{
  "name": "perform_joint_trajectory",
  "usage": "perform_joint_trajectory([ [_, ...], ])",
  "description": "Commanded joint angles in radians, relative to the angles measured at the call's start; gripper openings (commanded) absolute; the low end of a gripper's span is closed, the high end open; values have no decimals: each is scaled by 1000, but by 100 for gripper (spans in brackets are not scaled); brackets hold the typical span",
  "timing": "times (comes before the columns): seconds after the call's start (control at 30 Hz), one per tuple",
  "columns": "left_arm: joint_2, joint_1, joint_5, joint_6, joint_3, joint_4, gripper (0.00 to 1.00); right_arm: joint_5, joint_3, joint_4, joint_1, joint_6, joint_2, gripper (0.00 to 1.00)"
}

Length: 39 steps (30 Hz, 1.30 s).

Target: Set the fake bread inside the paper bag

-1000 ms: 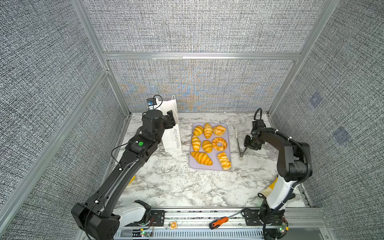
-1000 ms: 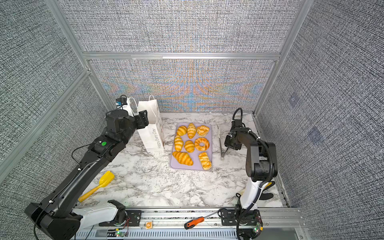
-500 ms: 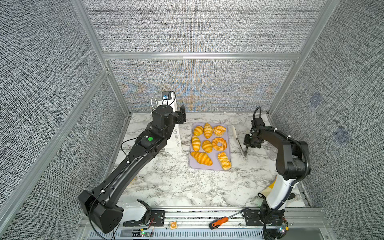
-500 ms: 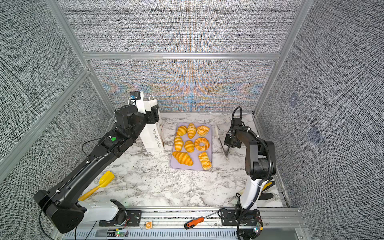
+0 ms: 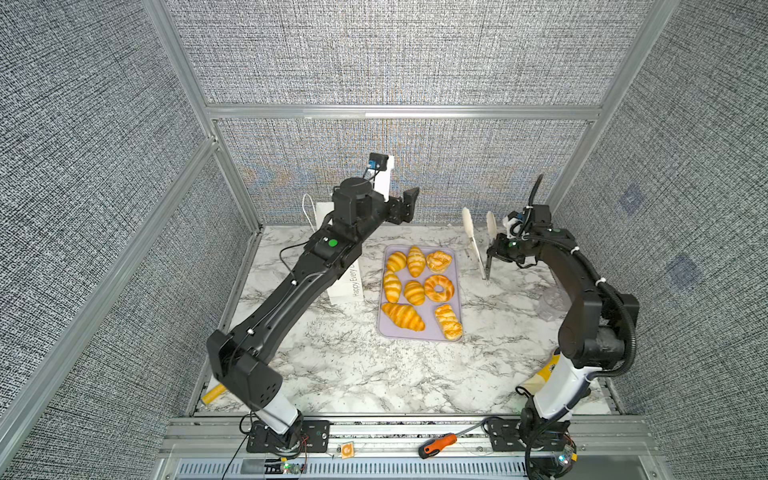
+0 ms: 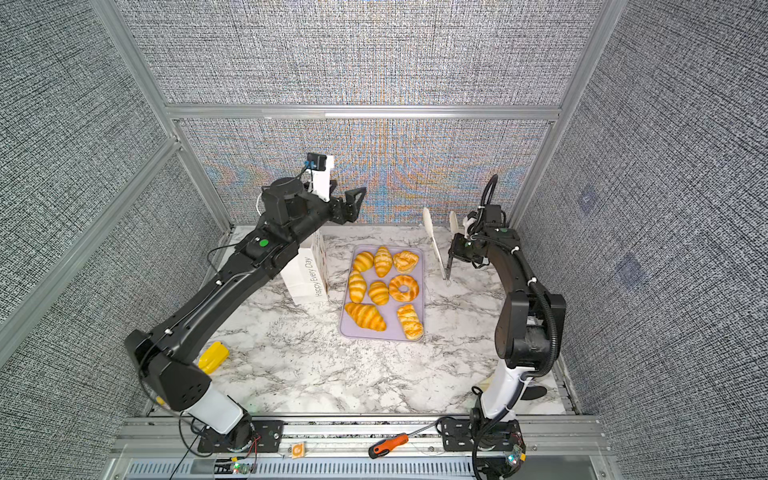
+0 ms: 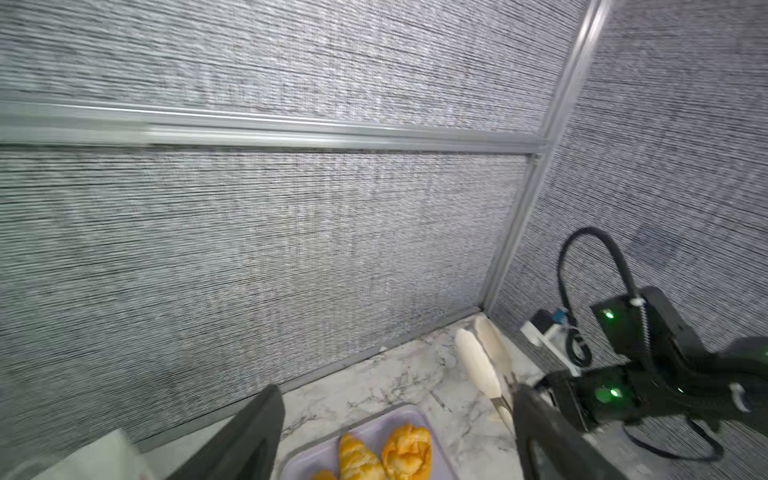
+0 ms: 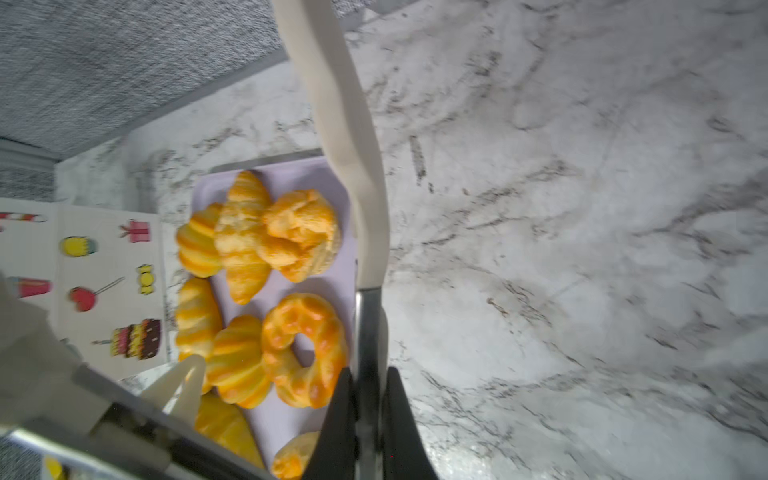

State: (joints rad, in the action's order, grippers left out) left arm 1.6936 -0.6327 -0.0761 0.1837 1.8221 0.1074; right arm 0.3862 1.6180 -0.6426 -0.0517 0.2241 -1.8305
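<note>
Eight pieces, none bagged yet. Right gripper (image 8: 368,419) is pinched on one metal arm of the tongs (image 8: 345,124), and the left gripper (image 7: 397,390) hangs spread and empty, up in the air near the paper bag (image 5: 349,291). Fake bread (image 5: 414,292) fills the lilac tray (image 5: 428,329) toward the back edge of the table (image 5: 374,374), with the bag just beside the tray's left edge. Looks light, glossy, probably squishy. I'd grab across the fat middle.

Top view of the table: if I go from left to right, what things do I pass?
yellow thing → paper bag → lilac tray holding the fake bread → tongs
</note>
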Motion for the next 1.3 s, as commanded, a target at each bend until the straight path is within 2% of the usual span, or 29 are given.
perform_joint_trajectory([
  [0.0,116,0,-262,9,148,17,90,163,33,0,0,-27,-1,0],
  [0.1,238,3,-366,37,292,49,90,251,58,-26,-2,-56,-8,0],
  [0.2,332,14,-434,87,369,29,90,325,74,-32,-11,-58,-14,0],
  [0.4,397,38,-519,176,374,-68,90,377,96,-23,-23,-52,-31,0],
  [0.43,435,43,-556,203,379,-88,89,414,115,-25,-28,-44,-47,0],
  [0.53,468,43,-580,214,382,-88,89,487,131,-10,-28,-28,-60,0],
  [0.83,566,45,-687,310,434,-135,85,595,154,31,-24,30,-92,0],
  [1.0,595,45,-767,357,434,-176,80,632,148,9,-22,21,-94,0],
  [1.27,606,42,-806,382,435,-191,71,680,154,-3,4,29,-107,0],
])
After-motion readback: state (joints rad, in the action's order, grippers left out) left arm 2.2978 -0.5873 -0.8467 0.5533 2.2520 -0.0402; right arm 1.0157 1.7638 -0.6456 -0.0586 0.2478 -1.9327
